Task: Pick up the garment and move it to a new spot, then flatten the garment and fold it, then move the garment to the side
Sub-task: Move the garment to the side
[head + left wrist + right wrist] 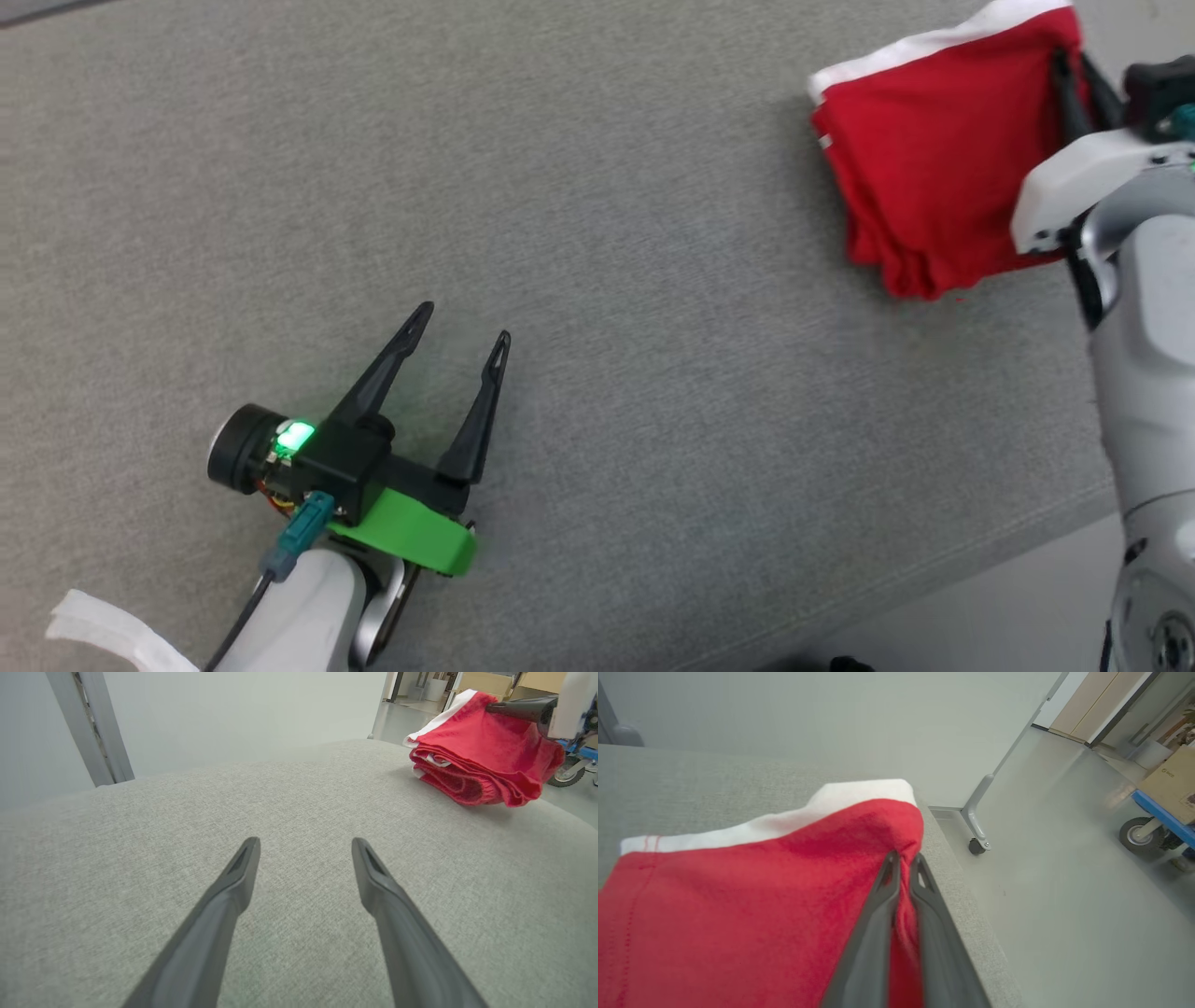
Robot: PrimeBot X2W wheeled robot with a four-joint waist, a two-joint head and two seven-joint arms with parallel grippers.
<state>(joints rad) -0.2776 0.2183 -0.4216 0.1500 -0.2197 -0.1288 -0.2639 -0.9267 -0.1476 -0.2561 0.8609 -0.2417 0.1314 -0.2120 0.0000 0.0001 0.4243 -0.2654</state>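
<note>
While the folded red garment (934, 159) lies by the right edge of the grey surface (607, 233), right gripper (1074, 70) clamped tight on its far right corner, left gripper (464, 322) spread wide, holding nothing, over bare fabric, well apart from garment

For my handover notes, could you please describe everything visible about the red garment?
The garment is red, soft-looking cloth with a white band along its far edge and thin red stripes at the band's end. It is folded into a thick stack, with layers showing along one side. It lies on the grey surface, close to its right edge. The right tool is shut on a pinch of its cloth there.
</note>
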